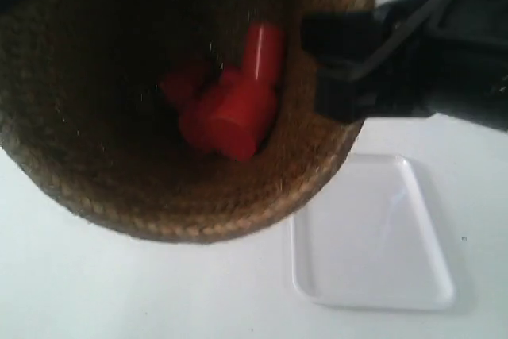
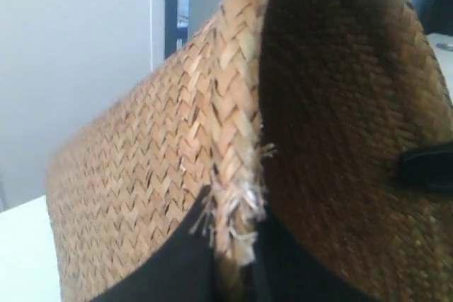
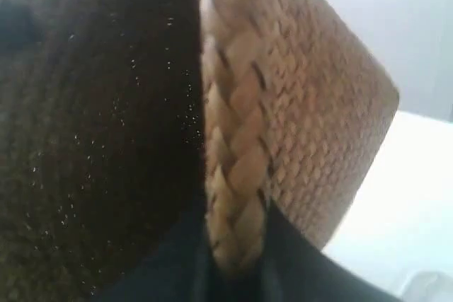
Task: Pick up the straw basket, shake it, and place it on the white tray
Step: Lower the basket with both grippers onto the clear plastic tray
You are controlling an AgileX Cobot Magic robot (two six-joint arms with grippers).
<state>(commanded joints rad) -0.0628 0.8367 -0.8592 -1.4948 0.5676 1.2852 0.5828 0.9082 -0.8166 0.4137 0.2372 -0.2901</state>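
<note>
Left gripper (image 2: 237, 263) and right gripper (image 3: 237, 259) each pinch the rim of the straw basket (image 1: 159, 196). The exterior view shows red pieces (image 1: 230, 109) inside (blurred) and the white tray (image 1: 373, 236).

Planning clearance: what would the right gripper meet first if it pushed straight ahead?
The right gripper is clamped on the straw basket by its rim, so that woven wall comes first, apparently.

Pale table (image 1: 79, 283): white tray (image 1: 373, 236) lies flat, toward exterior view's lower right.
</note>
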